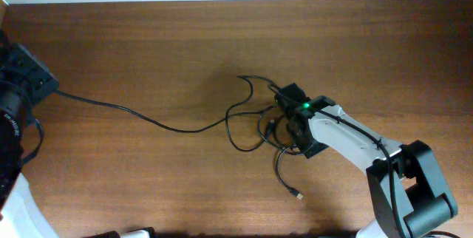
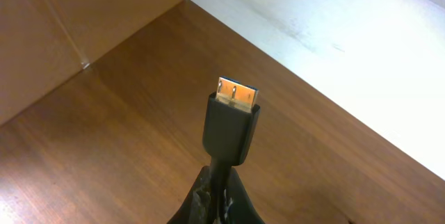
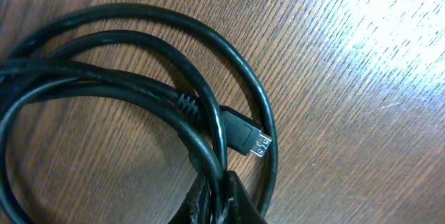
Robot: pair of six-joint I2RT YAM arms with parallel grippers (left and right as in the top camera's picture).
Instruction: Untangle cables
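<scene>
From above, the cables (image 1: 255, 120) lie in a loose tangle in the middle of the table (image 1: 148, 38). One long strand runs off to the left toward my left arm (image 1: 16, 90), which is cut off by the frame edge. A free plug (image 1: 298, 194) lies just below the tangle. My right arm (image 1: 347, 138) reaches in from the lower right, bent low over the knot and hiding part of it. I cannot make out either claw's tips from here.

At my left wrist, my left claw (image 2: 217, 195) is clamped on a cable just beneath a wide plug (image 2: 235, 106). The plug stands upright, its metal end up, above the table near a pale wall (image 2: 334, 36).

At my right wrist, my right claw (image 3: 219, 195) is pinched together on overlapping loops lying on the wood. A small plug (image 3: 254, 140) rests just beside the pinch, inside the outer loop. Only my fingertips show at the bottom edge.
</scene>
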